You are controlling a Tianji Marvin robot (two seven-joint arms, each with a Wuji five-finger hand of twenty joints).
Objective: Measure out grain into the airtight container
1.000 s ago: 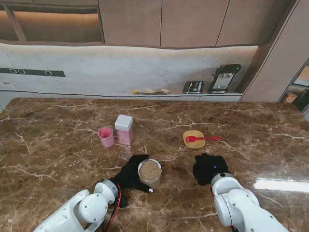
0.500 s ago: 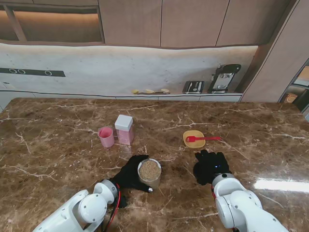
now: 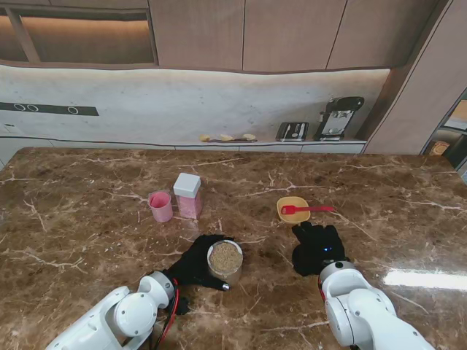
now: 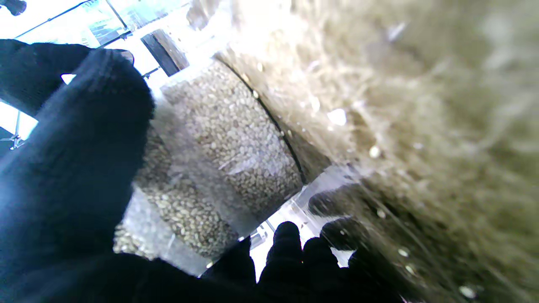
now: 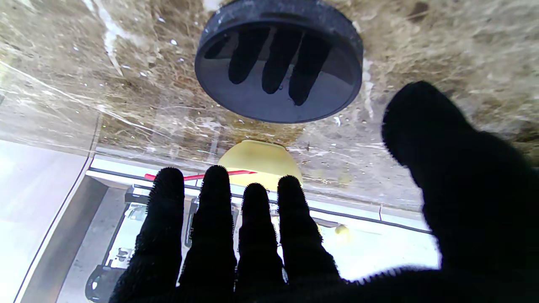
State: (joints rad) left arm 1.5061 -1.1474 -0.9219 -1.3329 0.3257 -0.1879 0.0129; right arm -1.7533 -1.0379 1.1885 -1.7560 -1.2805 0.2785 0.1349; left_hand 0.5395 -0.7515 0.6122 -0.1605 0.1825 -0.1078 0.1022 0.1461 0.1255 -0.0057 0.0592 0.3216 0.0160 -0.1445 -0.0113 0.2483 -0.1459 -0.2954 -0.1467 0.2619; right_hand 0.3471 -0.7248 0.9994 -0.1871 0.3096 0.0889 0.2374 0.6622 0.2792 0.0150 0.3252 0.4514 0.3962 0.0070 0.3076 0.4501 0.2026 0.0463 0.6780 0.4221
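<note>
A clear, lidless jar of grain (image 3: 225, 259) stands near me on the marble table (image 3: 379, 189). My left hand (image 3: 195, 261) is open around it from its left side; in the left wrist view the thumb (image 4: 84, 147) and fingertips (image 4: 294, 252) are around the jar (image 4: 223, 147). My right hand (image 3: 315, 248) is open, palm down, with its fingers (image 5: 210, 227) spread. In the right wrist view it hovers over a round black lid (image 5: 280, 63) lying flat on the table. The hand hides this lid in the stand view.
A yellow bowl (image 3: 293, 209) holding a red spoon (image 3: 306, 209) sits just beyond my right hand. A pink cup (image 3: 160, 206) and a pink container with a white lid (image 3: 188, 195) stand beyond the jar. Appliances line the back counter (image 3: 336, 118).
My right hand has slid a little farther from me toward the yellow bowl, and its fingers have stretched out. The left hand and the jar have barely moved.
</note>
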